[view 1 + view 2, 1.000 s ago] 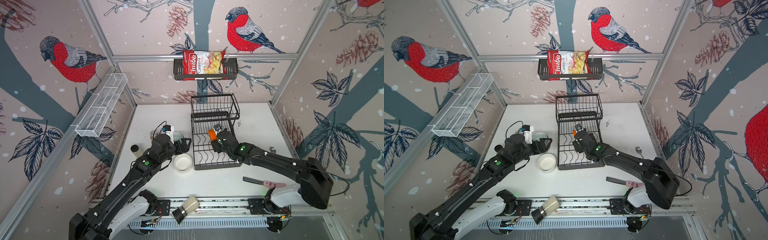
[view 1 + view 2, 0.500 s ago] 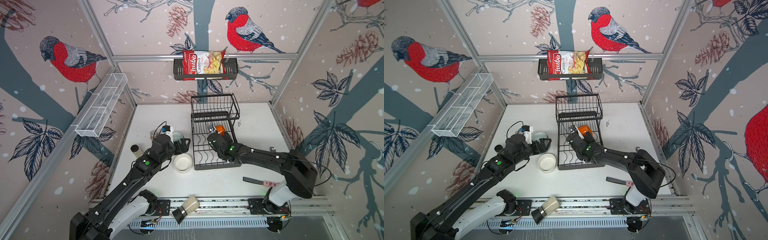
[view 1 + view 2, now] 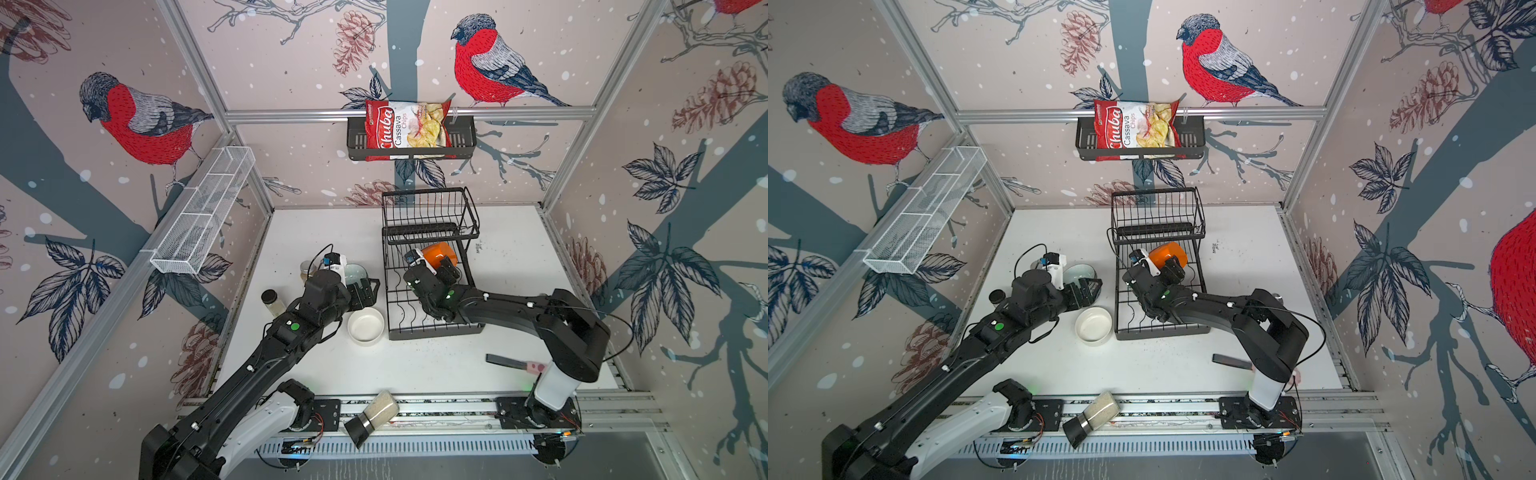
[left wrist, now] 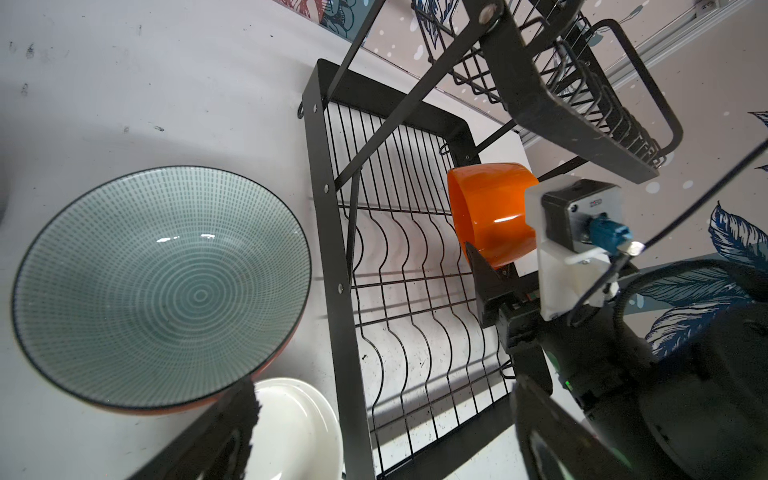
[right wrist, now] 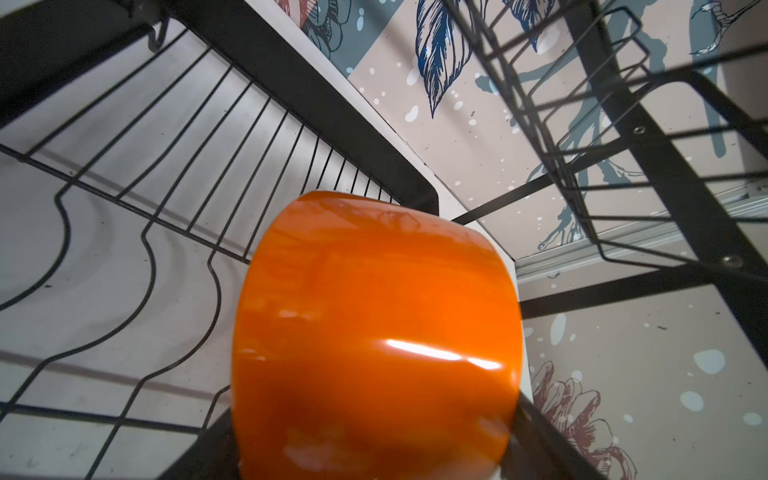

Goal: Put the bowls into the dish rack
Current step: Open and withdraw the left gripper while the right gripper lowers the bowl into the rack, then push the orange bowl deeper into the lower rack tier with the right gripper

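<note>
1. White bowl (image 3: 365,327): near, on the table just left of dish rack (image 3: 436,332); not yet loaded.
2. Left gripper (image 3: 368,291): spread wide, empty, arm low beside teal bowl (image 4: 162,286).
3. Orange bowl (image 3: 438,255): on edge over the rack's far slots, apparently pinched by right gripper (image 3: 436,270), forearm low across the rack. Seat it in a divider before letting go.

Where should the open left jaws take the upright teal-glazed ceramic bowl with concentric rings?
On the rim of the teal-glazed ceramic bowl, from above, one jaw inside, one outside, at the edge nearest the left gripper: it sits mouth-up and looks too wide to span.
</note>
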